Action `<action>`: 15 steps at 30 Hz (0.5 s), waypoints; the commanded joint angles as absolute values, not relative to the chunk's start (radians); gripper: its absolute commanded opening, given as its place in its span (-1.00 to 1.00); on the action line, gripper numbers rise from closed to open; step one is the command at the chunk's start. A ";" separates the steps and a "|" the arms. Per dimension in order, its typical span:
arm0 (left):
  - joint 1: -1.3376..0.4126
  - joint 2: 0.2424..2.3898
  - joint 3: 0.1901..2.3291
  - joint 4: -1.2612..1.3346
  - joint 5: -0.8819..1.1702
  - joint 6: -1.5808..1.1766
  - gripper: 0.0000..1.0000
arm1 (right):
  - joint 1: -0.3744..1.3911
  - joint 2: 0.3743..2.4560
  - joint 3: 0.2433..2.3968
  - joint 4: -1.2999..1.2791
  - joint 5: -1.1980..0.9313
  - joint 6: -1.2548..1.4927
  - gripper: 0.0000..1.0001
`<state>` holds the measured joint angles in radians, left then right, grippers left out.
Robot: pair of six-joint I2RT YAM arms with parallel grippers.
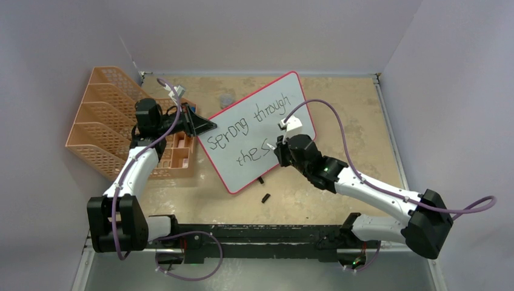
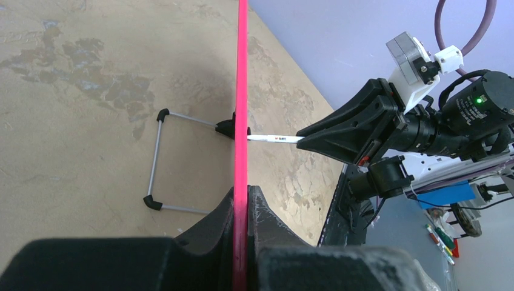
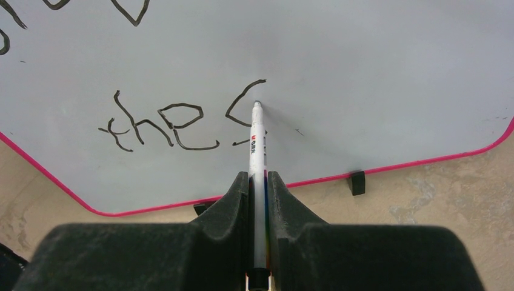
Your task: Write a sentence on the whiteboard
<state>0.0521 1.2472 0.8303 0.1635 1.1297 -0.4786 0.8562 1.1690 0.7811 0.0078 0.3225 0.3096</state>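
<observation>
The left tool (image 2: pixel 242 200) is pinched shut on the red edge of the whiteboard (image 3: pixel 394 73), which sits on the counter (image 1: pixel 339 109), its long side running from near left to far right. The sentence (image 1: pixel 229 137) slants the same way. The right tool (image 3: pixel 259 182), the closer one, is squeezed tight around a marker (image 3: pixel 259 151) that points straight ahead at the board, tip touching just after "the s", bare board lying rightward.
</observation>
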 commanded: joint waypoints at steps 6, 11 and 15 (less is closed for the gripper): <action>0.060 1.250 0.842 0.194 1.159 -0.457 -1.00 | 0.822 1.172 0.780 0.040 0.384 0.311 -1.00; 0.060 1.250 0.841 0.194 1.157 -0.457 -1.00 | 0.802 1.163 0.775 0.042 0.409 0.320 -1.00; 0.060 1.251 0.841 0.194 1.157 -0.457 -1.00 | 0.792 1.149 0.771 0.048 0.405 0.315 -1.00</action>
